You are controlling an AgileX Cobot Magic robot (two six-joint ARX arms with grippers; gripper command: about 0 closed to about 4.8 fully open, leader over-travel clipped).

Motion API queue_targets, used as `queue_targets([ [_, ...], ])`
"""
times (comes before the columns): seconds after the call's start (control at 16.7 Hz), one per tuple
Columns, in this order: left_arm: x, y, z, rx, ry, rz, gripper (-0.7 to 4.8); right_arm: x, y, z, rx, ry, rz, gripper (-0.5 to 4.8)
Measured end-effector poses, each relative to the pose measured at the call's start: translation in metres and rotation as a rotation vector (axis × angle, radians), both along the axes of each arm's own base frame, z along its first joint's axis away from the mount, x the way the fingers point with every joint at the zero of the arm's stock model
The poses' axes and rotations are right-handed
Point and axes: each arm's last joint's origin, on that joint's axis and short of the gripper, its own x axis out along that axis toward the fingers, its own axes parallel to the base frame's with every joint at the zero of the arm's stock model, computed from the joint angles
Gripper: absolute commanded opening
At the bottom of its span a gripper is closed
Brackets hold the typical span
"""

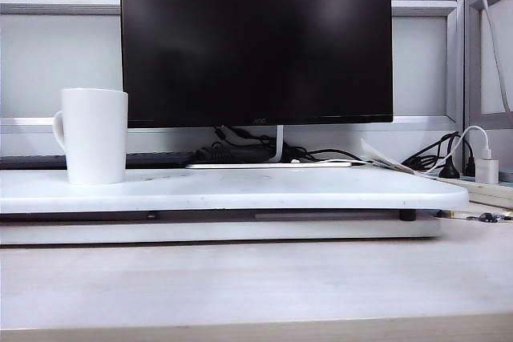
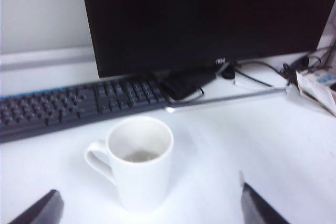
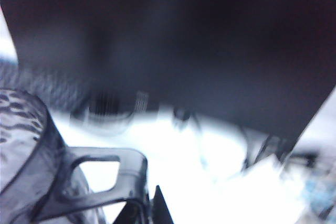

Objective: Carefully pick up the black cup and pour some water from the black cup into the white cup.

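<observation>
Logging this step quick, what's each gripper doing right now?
Left gripper: open, empty, above the white cup.
Right gripper: shut on the black cup handle.

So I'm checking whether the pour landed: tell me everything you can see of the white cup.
The white cup is a tall, plain mug that looks ceramic, narrowing slightly toward its base, with a white loop handle. It stands upright on the white board at its left end in the exterior view, in front of the keyboard and monitor. The left wrist view shows a little darkish liquid or shadow at its bottom; I cannot tell which. Nothing touches it; the open left gripper hangs apart from it.
</observation>
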Motion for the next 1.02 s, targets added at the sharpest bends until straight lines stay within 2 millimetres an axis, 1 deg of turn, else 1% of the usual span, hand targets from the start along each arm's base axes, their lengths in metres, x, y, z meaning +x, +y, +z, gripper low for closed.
queue_targets([
  [0.06,-0.001,0.000,-0.002,0.001,0.025,-0.018,4.79,0.004,0.002,-0.044,0.012,0.042,-0.006,-0.02],
  [0.12,-0.001,-0.001,-0.005,0.002,0.054,-0.033,4.79,0.006,0.003,-0.073,0.003,0.075,-0.004,-0.02],
  [0.18,0.000,-0.001,-0.009,0.003,0.074,-0.039,4.79,0.010,0.006,-0.090,0.013,0.076,0.011,-0.02],
  [0.24,0.002,-0.001,-0.017,0.007,0.105,-0.040,4.79,0.019,0.012,-0.113,0.084,0.040,0.037,-0.02],
  [0.3,0.004,-0.002,-0.023,0.010,0.127,-0.039,4.79,0.027,0.015,-0.124,0.099,0.037,0.035,-0.02],
  [0.36,0.008,-0.002,-0.026,0.012,0.146,-0.040,4.79,0.037,0.021,-0.139,0.098,0.054,0.039,-0.02],
  [0.48,0.012,-0.003,-0.028,0.014,0.160,-0.041,4.79,0.054,0.031,-0.167,0.109,0.067,0.093,-0.02],
  [0.54,0.013,-0.003,-0.028,0.014,0.164,-0.041,4.79,0.059,0.034,-0.176,0.119,0.067,0.104,-0.02],
  [0.66,0.014,-0.003,-0.029,0.015,0.166,-0.041,4.79,0.075,0.042,-0.199,0.164,-0.001,0.110,-0.02],
  [0.78,0.014,-0.003,-0.029,0.015,0.167,-0.041,4.79,0.084,0.047,-0.214,0.167,0.011,0.125,-0.02],
  [0.84,0.014,-0.003,-0.029,0.016,0.166,-0.040,4.79,0.092,0.051,-0.222,0.166,0.028,0.138,-0.02],
  [1.02,0.013,-0.003,-0.030,0.017,0.175,-0.040,4.79,0.104,0.058,-0.232,0.174,0.049,0.149,-0.02],
])
